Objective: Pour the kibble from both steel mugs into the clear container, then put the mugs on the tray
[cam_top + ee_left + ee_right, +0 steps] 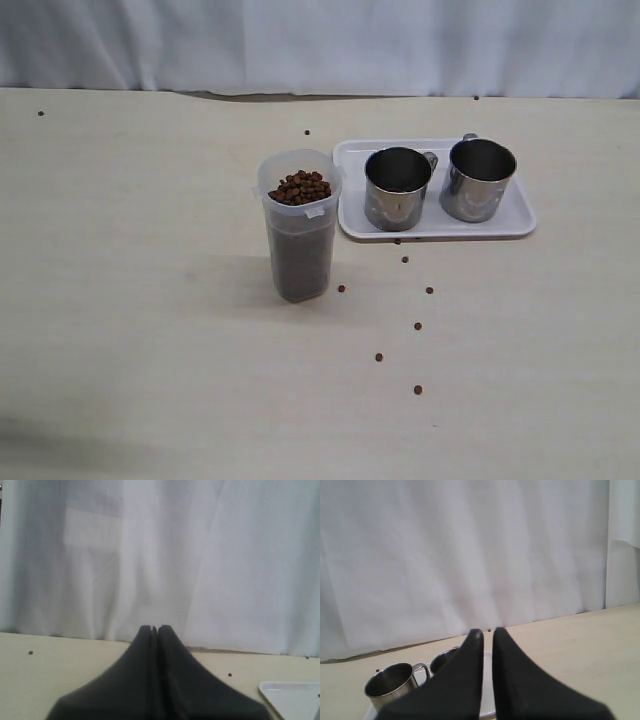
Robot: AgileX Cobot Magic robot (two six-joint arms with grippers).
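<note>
Two claws show only in the wrist views. The left claw [154, 629] has its tips pressed together, gripping nothing. On the table [130, 300], left of centre, the clear container [299, 250] stands upright, filled to the rim with kibble [300, 187]. Just to its right lies the tray [436, 232], carrying the first steel mug [397, 190] and the second steel mug [478, 180], upright and side by side. Stray pellets [379, 357] dot the table in front of the tray. The right claw [487, 632] is closed to a thin slit and empty.
</note>
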